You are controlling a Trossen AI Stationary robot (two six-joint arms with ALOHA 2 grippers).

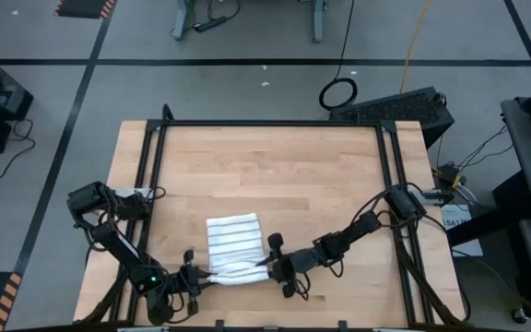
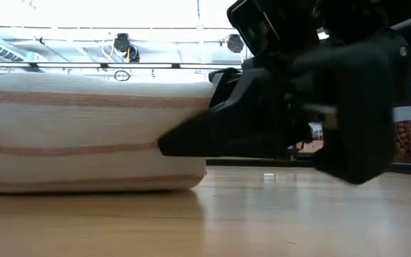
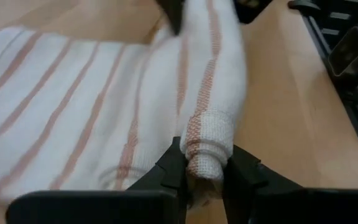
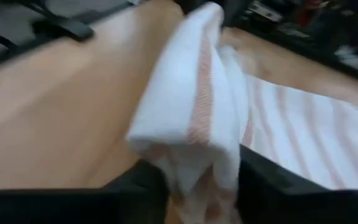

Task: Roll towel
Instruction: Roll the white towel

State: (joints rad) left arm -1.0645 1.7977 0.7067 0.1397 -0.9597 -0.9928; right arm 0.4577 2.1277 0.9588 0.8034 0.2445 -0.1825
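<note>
Towel [image 1: 233, 244] lies in the lower middle of the high view, on the wooden surface [image 1: 275, 175], its far part spread flat and its near edge only loosely folded and bunched. Left tool [image 3: 205, 167] sits at the fold's left end, at lower left of that view, its fingers pinched shut on the folded end, seemingly to keep that end from slackening. Right tool [image 4: 197, 177] meets the fold's other end at lower centre-right, its fingers on either side of the bunched cloth and closing on it; whether the grip is firm I cannot tell. Holding both ends likely lets the arms turn the fold evenly toward the flat part.
</note>
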